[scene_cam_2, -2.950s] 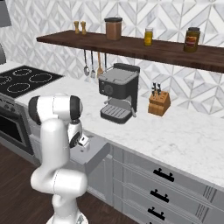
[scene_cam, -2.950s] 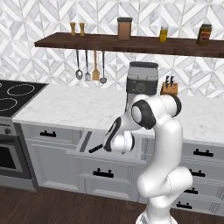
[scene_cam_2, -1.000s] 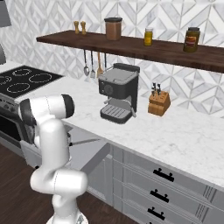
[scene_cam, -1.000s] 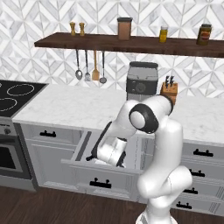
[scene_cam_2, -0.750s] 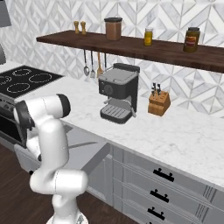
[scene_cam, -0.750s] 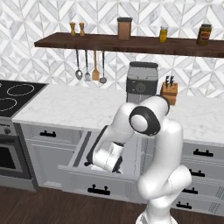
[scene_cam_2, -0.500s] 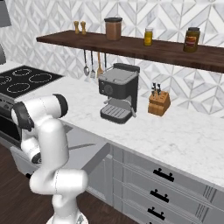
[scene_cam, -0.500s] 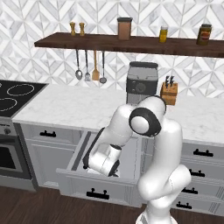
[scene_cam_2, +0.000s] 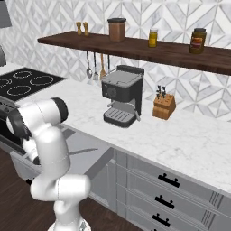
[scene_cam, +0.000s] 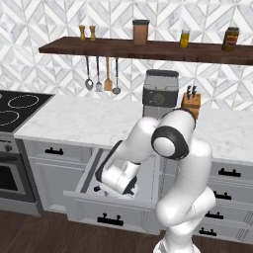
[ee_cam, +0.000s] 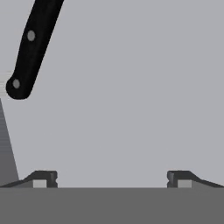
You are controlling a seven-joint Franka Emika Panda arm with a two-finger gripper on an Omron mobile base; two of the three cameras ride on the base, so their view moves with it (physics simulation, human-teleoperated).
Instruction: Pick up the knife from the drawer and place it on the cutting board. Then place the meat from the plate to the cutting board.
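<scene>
Black-handled knife (ee_cam: 30,48) lies flat in the open drawer (scene_cam: 94,170).

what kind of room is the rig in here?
A simulated home kitchen, by the look of it: a black stovetop set into a marble counter, a coffee machine beside a knife block, and utensils hanging under a wooden shelf.

The knife (ee_cam: 31,48) runs off the hand view's top edge — blade unseen; the arm hides much of the drawer (scene_cam: 118,210) interior.

The pulled-out drawer (scene_cam: 89,190) holds the knife (ee_cam: 33,48) on its light grey floor.
</scene>
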